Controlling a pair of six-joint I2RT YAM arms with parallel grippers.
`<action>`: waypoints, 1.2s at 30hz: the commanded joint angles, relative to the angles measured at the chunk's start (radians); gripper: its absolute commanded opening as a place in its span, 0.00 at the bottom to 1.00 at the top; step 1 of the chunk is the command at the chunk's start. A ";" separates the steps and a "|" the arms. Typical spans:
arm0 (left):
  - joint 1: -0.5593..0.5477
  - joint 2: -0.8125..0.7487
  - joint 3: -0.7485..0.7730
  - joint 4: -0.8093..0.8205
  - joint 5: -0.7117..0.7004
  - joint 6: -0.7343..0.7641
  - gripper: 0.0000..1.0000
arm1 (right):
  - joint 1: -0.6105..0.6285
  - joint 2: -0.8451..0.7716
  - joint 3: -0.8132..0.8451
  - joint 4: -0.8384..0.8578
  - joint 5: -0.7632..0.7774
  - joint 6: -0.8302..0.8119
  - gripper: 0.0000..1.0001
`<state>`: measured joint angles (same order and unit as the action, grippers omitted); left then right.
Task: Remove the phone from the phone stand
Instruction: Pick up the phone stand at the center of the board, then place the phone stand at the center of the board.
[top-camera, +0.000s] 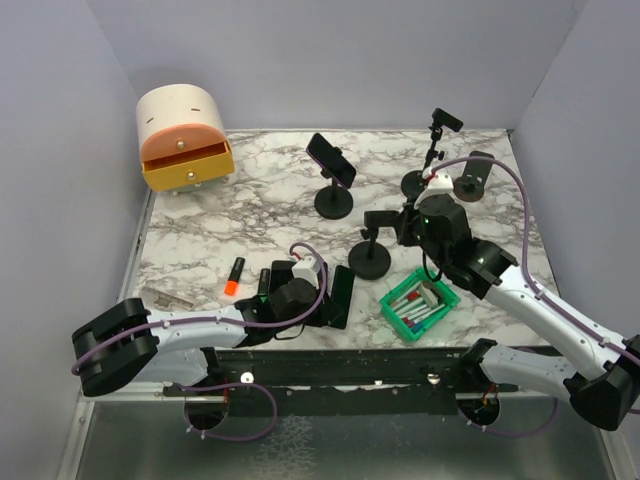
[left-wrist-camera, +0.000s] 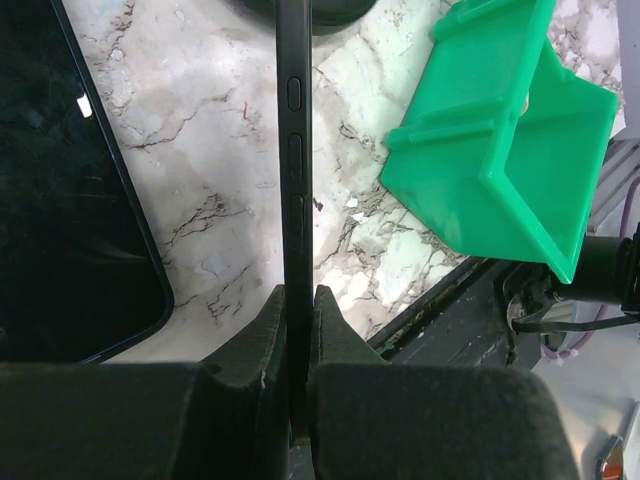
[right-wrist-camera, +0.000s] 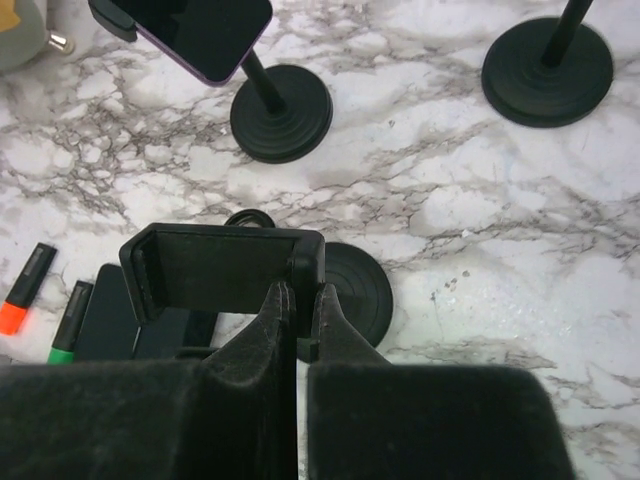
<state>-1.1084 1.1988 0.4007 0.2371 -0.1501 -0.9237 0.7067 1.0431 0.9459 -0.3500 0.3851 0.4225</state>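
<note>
Phone: the slim black smartphone (left-wrist-camera: 294, 150) is out of its cradle. It sits low over the white-veined marble desk (top-camera: 260, 210), beside the green plastic bin (left-wrist-camera: 480, 170). I cannot tell whether its lower edge touches the desk.
Left hand: my left hand (left-wrist-camera: 297, 300) is almost fully closed, its fingers pinching the smartphone across its thin body. The side buttons face the wrist camera.
Why that grip: I judge that clamping across the thickness keeps the smartphone from twisting while I carry it.
Right hand: my right hand (right-wrist-camera: 297, 300) is closed tight on the side lip of the black round-based phone stand (right-wrist-camera: 220, 268), whose cradle is empty.
Why that hold: I read it as a grip for moving the light stand, not for holding it still.
Task state: this stand looks cleared. What remains, I judge, is setting the smartphone down and moving the empty stand aside.
Other stand: a second black stand (top-camera: 333, 195) farther back carries a purple-edged phone (top-camera: 330, 160), well apart from both hands.
Unclear: a dark glossy slab (left-wrist-camera: 70, 200) fills the left of the left wrist view, and I cannot tell what it is.
</note>
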 joint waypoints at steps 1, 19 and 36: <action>-0.005 0.029 0.041 0.083 -0.001 0.016 0.00 | -0.003 -0.021 0.127 0.014 0.120 -0.064 0.00; -0.002 0.288 0.263 0.163 -0.023 0.078 0.00 | -0.412 0.053 0.190 0.102 0.226 -0.108 0.00; 0.053 0.395 0.298 0.212 -0.028 0.094 0.00 | -0.579 0.255 0.169 0.311 0.224 -0.068 0.00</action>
<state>-1.0721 1.5803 0.6918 0.3767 -0.1520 -0.8452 0.1394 1.2835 1.1019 -0.2199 0.5926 0.3428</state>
